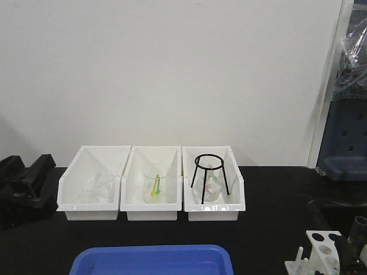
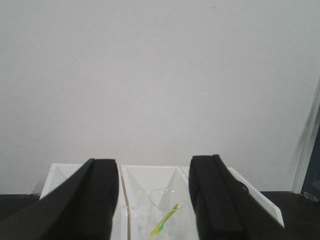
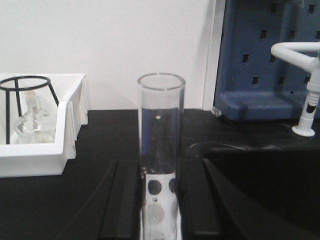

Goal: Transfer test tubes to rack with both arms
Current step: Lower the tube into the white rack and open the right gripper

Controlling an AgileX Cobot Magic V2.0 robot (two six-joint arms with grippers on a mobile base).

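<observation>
In the right wrist view, my right gripper is shut on a clear glass test tube. It holds the tube upright, with the rim well above the fingers. The white rack with round holes shows right below the tube. In the front view the rack stands at the bottom right corner, and the held tube rises just to its right. My left gripper is open and empty and faces the white bins. The left arm rests at the far left of the table.
Three white bins stand in a row at the back. The middle one holds a beaker with a yellow-green stick, and the right one holds a black wire stand over a flask. A blue tray is at the front. A blue pegboard is at the right.
</observation>
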